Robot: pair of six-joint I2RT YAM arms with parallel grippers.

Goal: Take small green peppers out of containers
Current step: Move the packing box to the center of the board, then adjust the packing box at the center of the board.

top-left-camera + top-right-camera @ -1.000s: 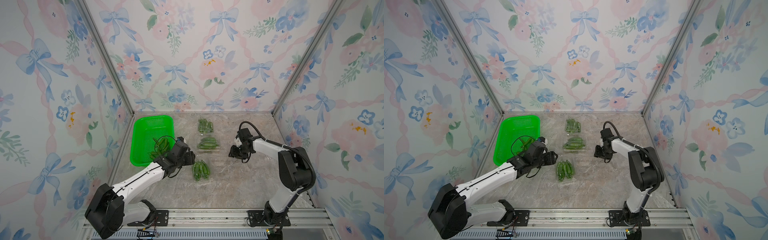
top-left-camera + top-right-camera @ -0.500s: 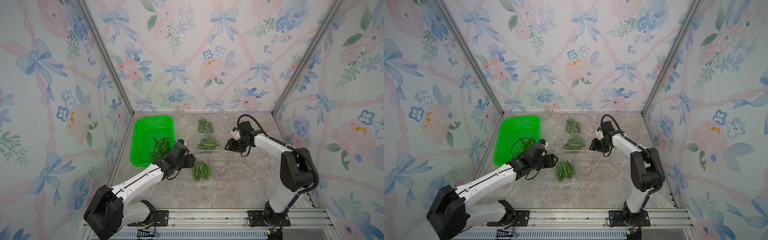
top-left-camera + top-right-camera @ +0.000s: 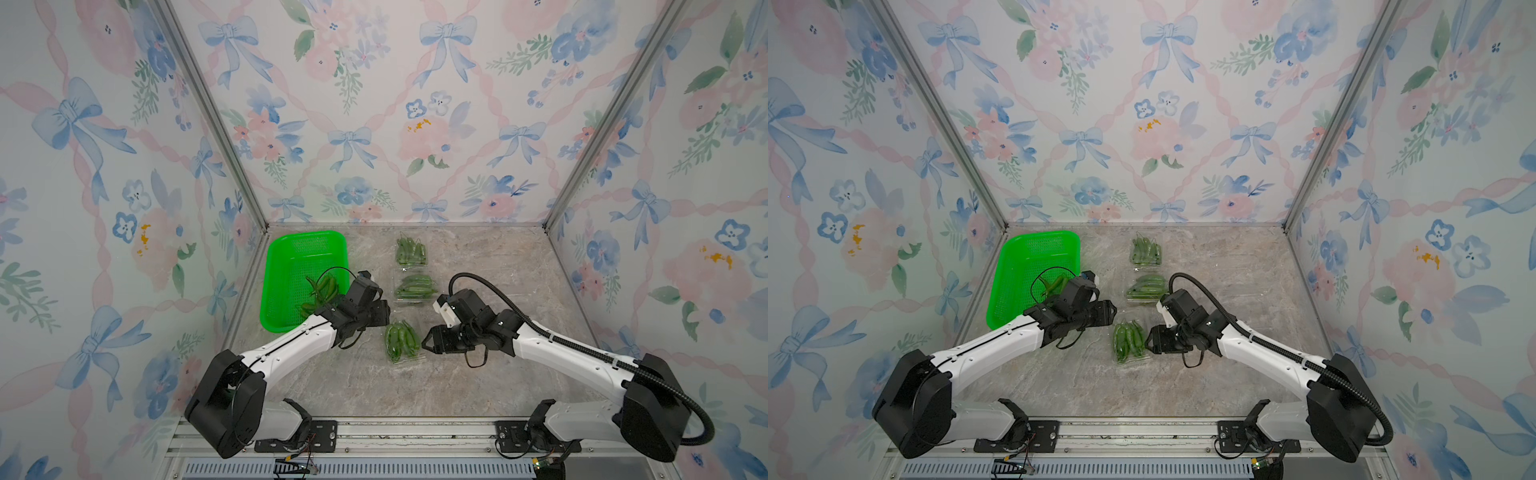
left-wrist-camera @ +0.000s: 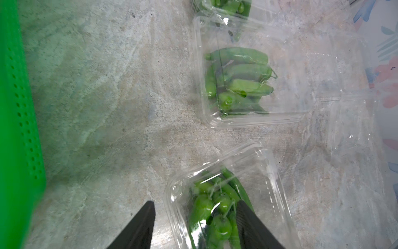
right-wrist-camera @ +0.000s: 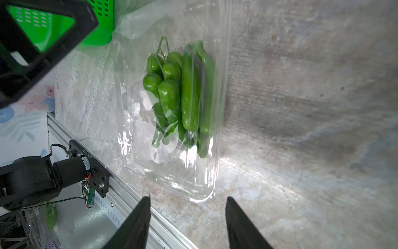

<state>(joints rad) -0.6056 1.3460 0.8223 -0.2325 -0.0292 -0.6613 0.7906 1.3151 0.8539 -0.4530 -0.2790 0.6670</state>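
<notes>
Three clear containers lie in a row in both top views: far (image 3: 410,251), middle (image 3: 415,286) and near (image 3: 400,340), each holding small green peppers (image 5: 183,92). More peppers (image 3: 322,289) lie in the green basket. My left gripper (image 3: 380,318) hangs open at the near container's left edge. In the left wrist view one finger (image 4: 252,226) is over the near container (image 4: 226,194) and the other stands over bare table. My right gripper (image 3: 428,343) is open at that container's right side. Nothing lies between its jaws, and the container's edge (image 5: 200,194) is just ahead.
The bright green perforated basket (image 3: 291,257) stands at the back left, close behind my left arm. Patterned walls close in three sides. A metal rail (image 3: 374,432) runs along the front edge. Bare stone-look table (image 3: 498,266) lies to the right of the containers.
My right gripper has swung from beside the middle container toward the front, ending beside the near container, and its jaws opened a little. The left gripper has hardly moved.
</notes>
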